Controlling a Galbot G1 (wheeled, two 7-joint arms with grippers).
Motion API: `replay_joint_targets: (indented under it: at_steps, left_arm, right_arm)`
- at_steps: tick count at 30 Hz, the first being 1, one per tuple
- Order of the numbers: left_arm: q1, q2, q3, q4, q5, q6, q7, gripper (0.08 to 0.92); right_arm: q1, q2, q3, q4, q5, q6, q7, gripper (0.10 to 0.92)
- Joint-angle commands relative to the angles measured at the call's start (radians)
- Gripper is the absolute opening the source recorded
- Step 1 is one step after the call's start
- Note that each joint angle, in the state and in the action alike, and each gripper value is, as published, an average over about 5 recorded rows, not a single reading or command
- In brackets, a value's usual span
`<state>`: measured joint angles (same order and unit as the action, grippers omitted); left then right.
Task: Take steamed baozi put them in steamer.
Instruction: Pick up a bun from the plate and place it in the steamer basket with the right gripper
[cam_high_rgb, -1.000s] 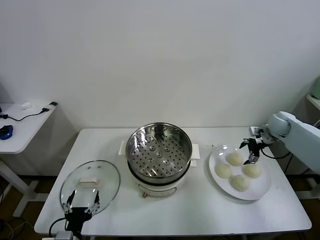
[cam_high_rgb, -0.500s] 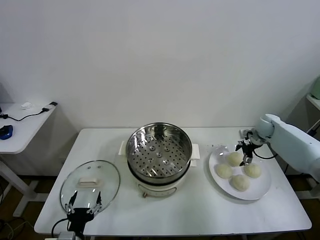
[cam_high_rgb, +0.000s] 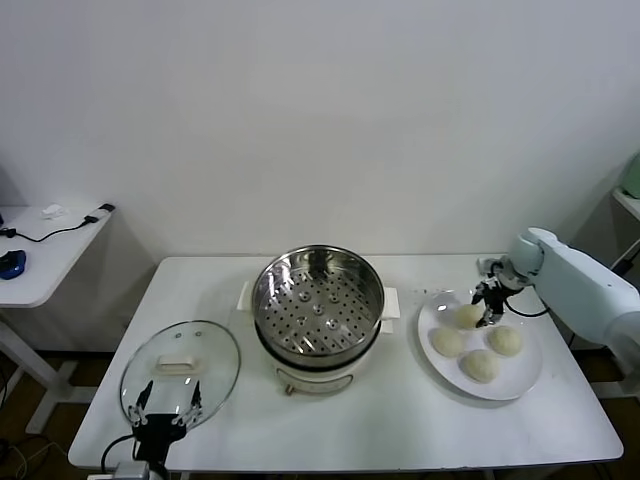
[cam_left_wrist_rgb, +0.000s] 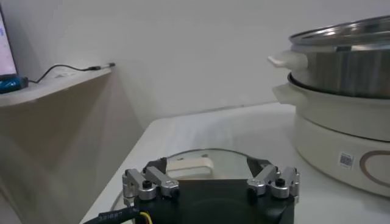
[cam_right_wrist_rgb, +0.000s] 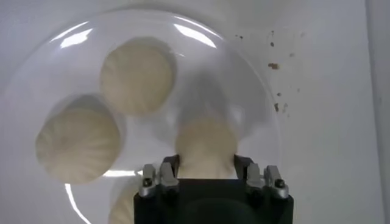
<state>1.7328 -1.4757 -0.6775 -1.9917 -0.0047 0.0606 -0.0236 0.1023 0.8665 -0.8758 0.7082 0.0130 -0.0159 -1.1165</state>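
Four cream-white baozi lie on a white plate (cam_high_rgb: 527, 383) at the table's right. My right gripper (cam_high_rgb: 488, 312) is down over the back baozi (cam_high_rgb: 466, 316). In the right wrist view that baozi (cam_right_wrist_rgb: 206, 141) sits between the fingers (cam_right_wrist_rgb: 175, 165) of the right gripper (cam_right_wrist_rgb: 206, 163), which are closed on it. The other baozi (cam_high_rgb: 447, 342) (cam_high_rgb: 504, 340) (cam_high_rgb: 480, 365) lie untouched. The steel steamer (cam_high_rgb: 318, 300) stands open at the table's middle, its perforated tray bare. My left gripper (cam_high_rgb: 165, 412) is open and parked over the front left edge.
The round glass lid (cam_high_rgb: 180, 370) with a white handle lies flat at the front left, just beyond the left gripper; it also shows in the left wrist view (cam_left_wrist_rgb: 189, 164). The steamer's cream base (cam_left_wrist_rgb: 341, 140) stands beside it. A side table (cam_high_rgb: 40, 250) is at the far left.
My right gripper has moved left across the plate, from between the back and right baozi to over the back baozi. The left arm has not moved.
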Motion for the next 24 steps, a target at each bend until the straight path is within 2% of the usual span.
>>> replay_joint_targets:
  at_steps: [1,6,10,13,19,21,24]
  left_arm:
    - [0.002,0.001,0.002,-0.009,0.002,0.001,0.001,0.823]
    - [0.007,0.005,0.012,-0.026,0.011,0.0,0.007,0.823]
    - [0.01,0.007,0.018,-0.039,0.018,0.001,0.012,0.823]
    - [0.01,0.009,0.023,-0.044,0.021,0.004,0.014,0.823]
    - [0.012,0.003,0.039,-0.056,0.031,0.007,0.015,0.823]
    - [0.015,-0.001,0.042,-0.061,0.033,0.007,0.016,0.823]
    - [0.022,-0.001,0.044,-0.066,0.037,0.006,0.016,0.823]
  right_arm:
    - [0.166,-0.092,-0.06,0.204,0.113,0.009,-0.024,0.602]
    - [0.493,-0.118,-0.254,0.402,0.249,0.052,-0.043,0.602]
    - [0.719,-0.041,-0.392,0.538,0.384,0.121,-0.029,0.602]
    - [0.794,0.041,-0.447,0.648,0.415,0.187,-0.014,0.602]
    - [0.748,0.191,-0.495,0.808,0.309,0.341,0.021,0.602]
    - [0.706,0.236,-0.506,0.795,0.226,0.426,0.032,0.602]
    - [0.628,0.302,-0.496,0.695,0.07,0.567,0.045,0.602]
